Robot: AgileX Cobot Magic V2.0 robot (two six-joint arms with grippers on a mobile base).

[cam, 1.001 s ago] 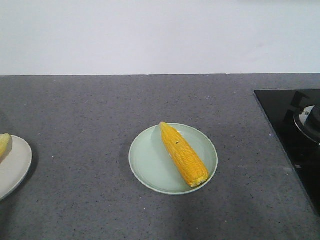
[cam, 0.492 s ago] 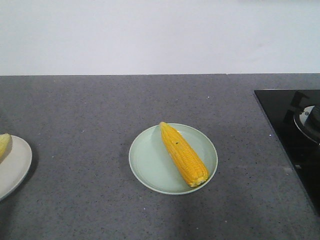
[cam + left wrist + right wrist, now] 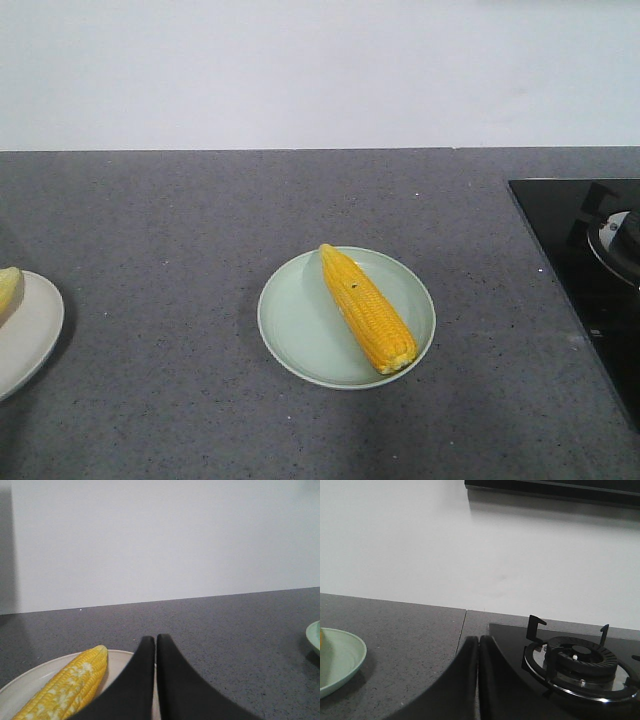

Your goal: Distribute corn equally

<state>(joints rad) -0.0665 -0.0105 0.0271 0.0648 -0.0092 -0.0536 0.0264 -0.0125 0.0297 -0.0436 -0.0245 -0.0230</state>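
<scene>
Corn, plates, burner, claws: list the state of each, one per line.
Corn on the green plate: lying flat, diagonal across it.
Green plate: holds one cob.
Corn with whitish patches: lying on the white plate.
White plate: holds that cob; rest cropped.
Gas burner: no flame visible.
Left claw: shut, empty.
Right claw: shut, empty.

In the front view the white plate [image 3: 25,335] is cut by the left edge, and only the tip of its cob [image 3: 8,290] shows. The left wrist view hides that plate's near part behind the closed jaws; the patchy cob [image 3: 65,687] left of them runs off the bottom edge. Right of the right jaws, the burner [image 3: 580,667] is cut by the frame; to their left, the green plate [image 3: 342,660] is half out of view.
</scene>
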